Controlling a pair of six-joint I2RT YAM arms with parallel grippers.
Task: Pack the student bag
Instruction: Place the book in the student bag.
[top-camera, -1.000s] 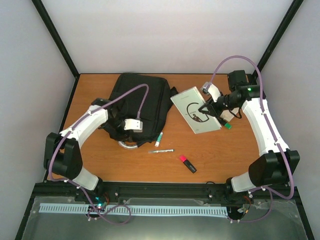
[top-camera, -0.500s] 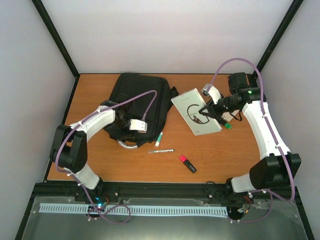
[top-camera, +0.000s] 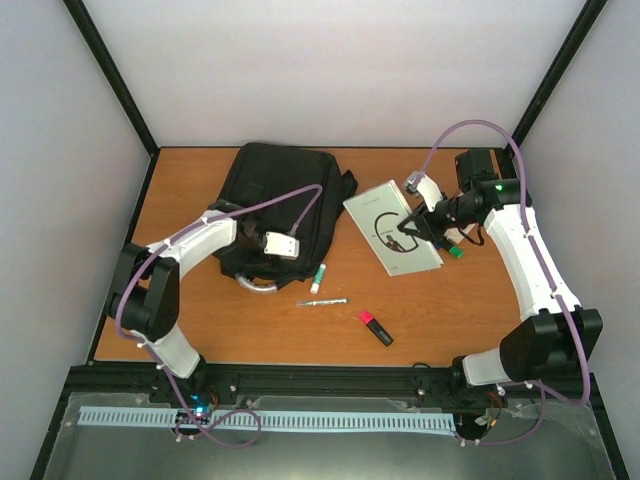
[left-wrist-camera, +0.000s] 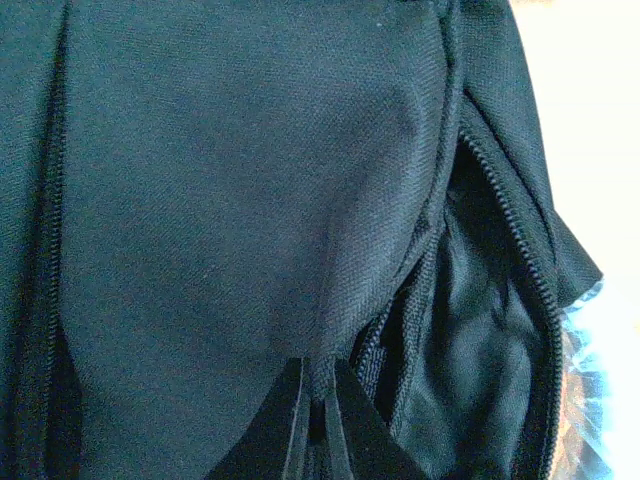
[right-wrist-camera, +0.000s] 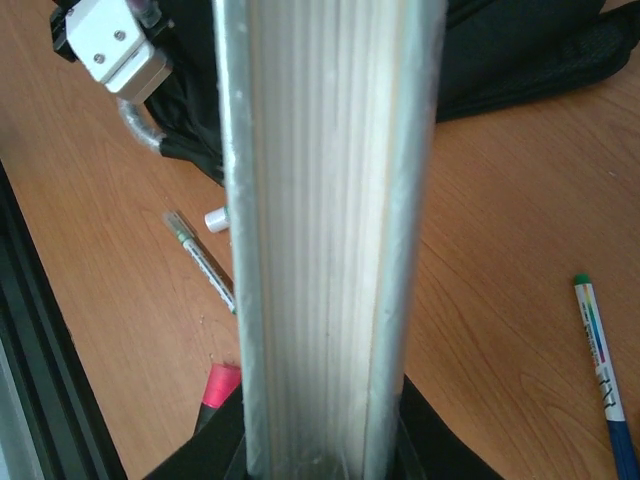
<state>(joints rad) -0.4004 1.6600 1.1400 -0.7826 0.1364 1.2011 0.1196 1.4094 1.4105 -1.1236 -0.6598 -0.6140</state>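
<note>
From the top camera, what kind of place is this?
Probably a robot test cell, not a classroom: two arms bolted at a wooden table, plain white walls in a black frame.

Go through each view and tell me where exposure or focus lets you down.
Top external: evenly lit and sharp, though the student bag reads as a near-featureless black mass. Left wrist: dark fabric fills the frame, with the upper right corner blown out to white. Right wrist: the book sits so near the lens that its page edges blur.
</note>
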